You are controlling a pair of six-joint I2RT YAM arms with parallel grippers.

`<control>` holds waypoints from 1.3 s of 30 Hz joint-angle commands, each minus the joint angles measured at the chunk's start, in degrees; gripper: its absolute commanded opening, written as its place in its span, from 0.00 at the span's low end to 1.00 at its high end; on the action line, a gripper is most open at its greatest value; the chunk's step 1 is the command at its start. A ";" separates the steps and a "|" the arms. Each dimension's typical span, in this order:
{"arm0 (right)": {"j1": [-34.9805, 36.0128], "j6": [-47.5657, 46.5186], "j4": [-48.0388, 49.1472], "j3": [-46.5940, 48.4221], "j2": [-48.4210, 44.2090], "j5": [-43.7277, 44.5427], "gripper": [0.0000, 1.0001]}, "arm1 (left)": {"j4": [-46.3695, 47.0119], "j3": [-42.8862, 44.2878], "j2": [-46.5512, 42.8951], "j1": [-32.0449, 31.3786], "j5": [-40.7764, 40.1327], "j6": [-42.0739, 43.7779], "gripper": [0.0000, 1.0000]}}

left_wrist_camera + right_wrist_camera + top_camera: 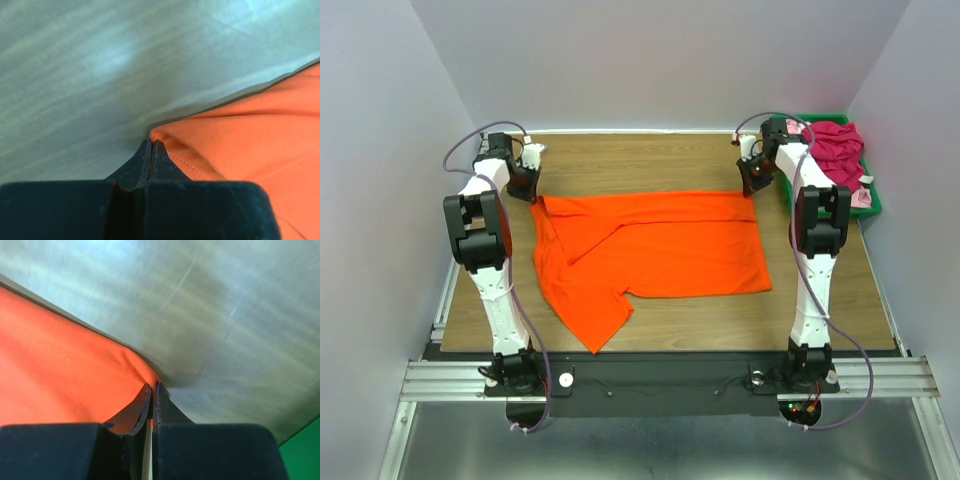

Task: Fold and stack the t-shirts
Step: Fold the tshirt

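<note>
Along the near edge runs an aluminium rail (670, 378), with the wooden surface (720, 320) beyond it. At mid-surface lies the orange t-shirt (660, 250), partly folded, one sleeve trailing nearward. The left claw (532, 192) and right claw (752, 188) each clamp one of its far corners. At far right, a green bin (876, 200) holds the magenta t-shirt (835, 150) and the pale pink t-shirt (861, 197). Plain grey walls (670, 60) enclose everything.

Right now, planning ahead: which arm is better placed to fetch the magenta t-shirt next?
Right, probably: the right gripper sits beside the green bin holding the magenta t-shirt; the left gripper is across the table.
</note>
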 commanded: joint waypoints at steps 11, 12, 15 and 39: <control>-0.18 6.41 4.90 9.31 4.07 0.98 0.57 | -0.76 15.96 5.08 0.94 -0.29 -2.23 0.27; -0.18 6.84 5.07 8.35 1.27 -0.68 0.65 | 0.20 14.75 1.85 1.02 1.90 -2.23 0.35; -0.19 7.81 5.07 5.44 -2.70 -2.89 0.68 | 1.08 11.31 -5.28 0.94 5.34 -2.31 0.43; 7.54 13.52 4.37 -2.84 -9.76 -19.23 0.46 | 3.37 -15.74 -16.45 -14.62 17.13 -7.51 0.46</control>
